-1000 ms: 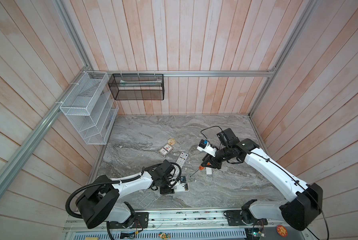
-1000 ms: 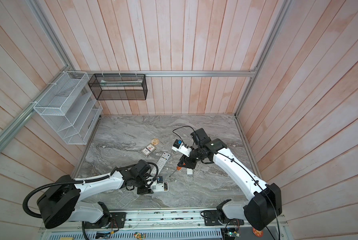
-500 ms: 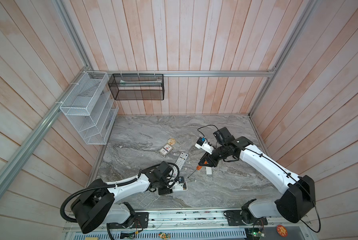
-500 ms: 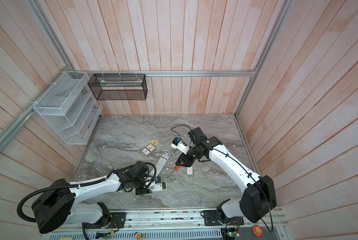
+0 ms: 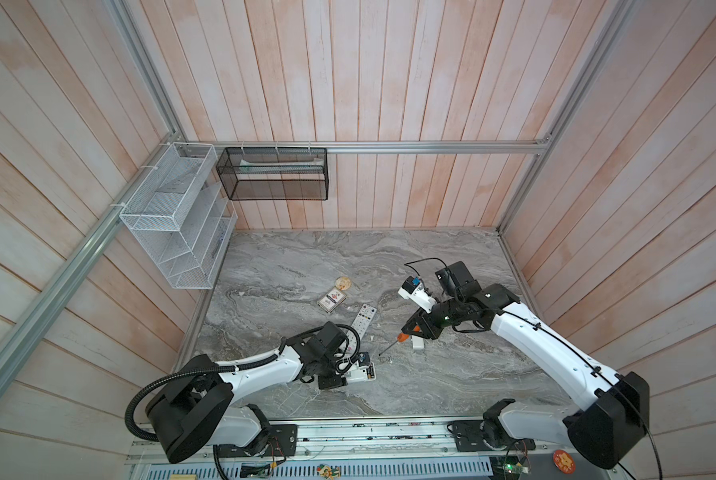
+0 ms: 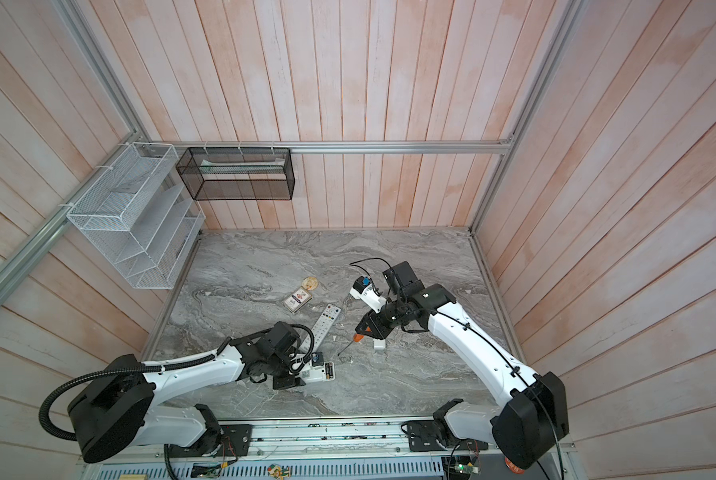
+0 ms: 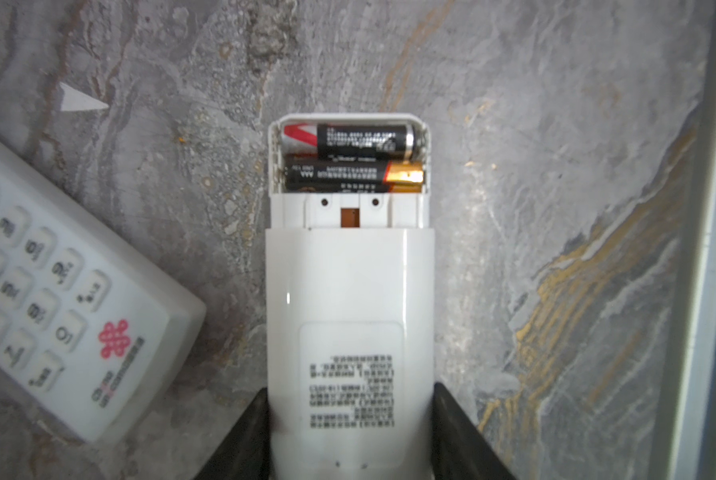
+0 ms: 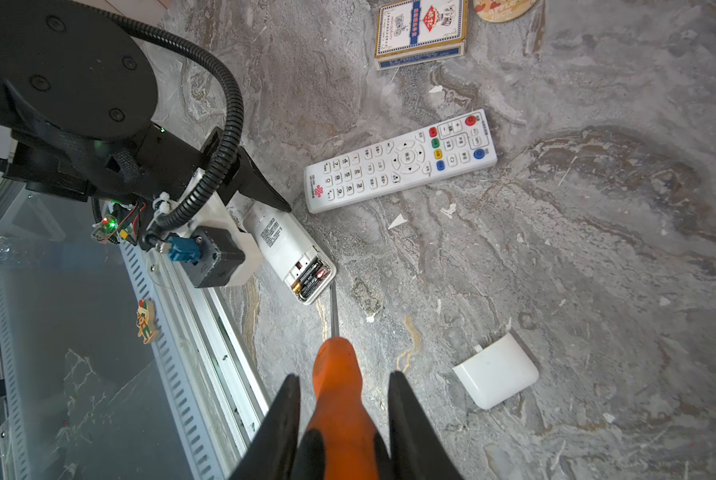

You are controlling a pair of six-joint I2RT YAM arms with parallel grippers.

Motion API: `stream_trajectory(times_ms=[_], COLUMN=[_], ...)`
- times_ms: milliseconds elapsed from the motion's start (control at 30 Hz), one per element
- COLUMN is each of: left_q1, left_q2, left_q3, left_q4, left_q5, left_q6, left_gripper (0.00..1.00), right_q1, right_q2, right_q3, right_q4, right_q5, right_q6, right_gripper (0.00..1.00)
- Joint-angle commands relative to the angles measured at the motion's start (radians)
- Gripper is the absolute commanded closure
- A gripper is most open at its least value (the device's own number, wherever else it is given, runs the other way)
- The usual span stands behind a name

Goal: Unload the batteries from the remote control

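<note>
Here the left tool (image 7: 350, 401) is clenched on the white remote control (image 7: 348, 291), back-up on the table (image 7: 556, 166); both batteries (image 7: 354, 160) sit in its open compartment. The right tool (image 8: 343, 378) grasps the screwdriver (image 8: 334, 355), its tip just beside that end. I think the tip may slip off a battery, or a levered battery may jump and roll away.

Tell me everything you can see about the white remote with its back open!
The white remote looks like smooth, shiny plastic. It lies face down on the grey marbled table, with a printed label on its back. Its battery cover is off, so two batteries show side by side inside, one with a golden end. The left hand clamps its sides at the other end.
</note>
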Motion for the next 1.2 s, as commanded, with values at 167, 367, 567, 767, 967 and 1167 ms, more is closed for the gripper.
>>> stream_trajectory(times_ms=[167,367,567,767,967,1167], left_q1=[-0.017,-0.018,-0.018,-0.018,-0.018,-0.018], left_q2=[0.051,0.059,0.067,0.063,0.059,0.058], left_q3=[-0.019,-0.016,-0.016,-0.015,-0.018,-0.016], left_q4=[0.024,0.023,0.024,0.026,0.027,0.027], left_q5=[-0.029,-0.030,-0.034,-0.039,-0.044,-0.045], left_q6=[-0.008,-0.008,-0.008,-0.008,-0.010,-0.012], left_gripper=[0.84,0.84,0.84,0.84,0.84,0.84], right_q1=[0.060,0.089,0.101,0.112,0.118,0.122], right_q2=[-0.095,-0.076,-0.086,-0.076,-0.032,-0.017], right_q3=[-0.084,-0.094,-0.121,-0.123,-0.112,-0.109], right_q4=[0.077,0.095,0.118,0.100,0.107,0.122], right_q5=[0.040,0.027,0.048,0.076,0.050,0.026], right_q6=[0.125,0.093,-0.066,-0.133,-0.129,-0.121], right_gripper=[1.00,1.00,1.00,1.00,1.00,1.00])
